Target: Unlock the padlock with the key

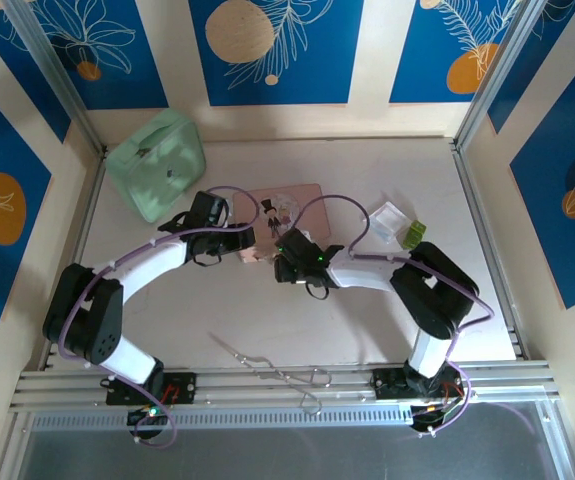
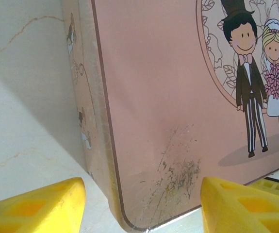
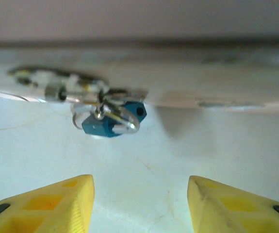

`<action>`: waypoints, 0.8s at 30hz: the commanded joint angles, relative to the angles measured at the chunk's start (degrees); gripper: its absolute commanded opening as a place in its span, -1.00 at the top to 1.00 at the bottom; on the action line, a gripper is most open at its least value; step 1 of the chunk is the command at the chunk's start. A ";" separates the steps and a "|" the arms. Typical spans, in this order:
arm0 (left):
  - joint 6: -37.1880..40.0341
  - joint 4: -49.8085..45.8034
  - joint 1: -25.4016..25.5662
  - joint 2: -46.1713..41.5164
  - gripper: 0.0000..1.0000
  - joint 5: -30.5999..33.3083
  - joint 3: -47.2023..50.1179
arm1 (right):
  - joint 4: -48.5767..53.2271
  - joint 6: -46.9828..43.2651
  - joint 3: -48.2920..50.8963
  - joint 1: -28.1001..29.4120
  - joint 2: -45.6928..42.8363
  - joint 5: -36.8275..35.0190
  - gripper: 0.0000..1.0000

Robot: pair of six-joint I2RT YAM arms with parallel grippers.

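padlock (image 3: 111, 119): small, blue body with silvery metal, blurred; sits at the lower edge of the pink tin (image 2: 178, 97), just over the table (image 3: 178, 160).
right gripper (image 3: 139, 204): jaws apart, nothing between them; padlock just ahead, untouched.
left gripper (image 2: 141, 206): jaws wide, tin's scratched corner between the fingers; contact unclear.
green case (image 1: 157, 163): far left, near tin.

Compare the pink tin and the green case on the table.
The pink tin carries a cartoon bride-and-groom picture; the green case is plain mint. The tin lies mid-table; the case sits at the far left corner. The case looks larger than the tin. Both are rounded-corner boxes.
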State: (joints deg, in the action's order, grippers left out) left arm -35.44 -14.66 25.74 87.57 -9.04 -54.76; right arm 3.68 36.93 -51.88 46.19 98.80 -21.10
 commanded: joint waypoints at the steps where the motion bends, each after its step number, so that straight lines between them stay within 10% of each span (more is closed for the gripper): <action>1: 1.34 -1.34 -0.29 -0.17 -0.28 -1.43 0.01 | -9.94 -4.51 2.54 -3.04 -1.09 6.12 -0.01; 24: 1.55 -1.43 -0.42 0.41 -0.27 -1.95 -0.34 | -12.09 -7.04 -0.89 -4.36 5.69 9.62 0.25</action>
State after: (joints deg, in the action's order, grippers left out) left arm -35.42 -14.66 25.63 87.57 -9.89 -54.76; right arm -9.23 30.46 -51.11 41.41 103.00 -11.49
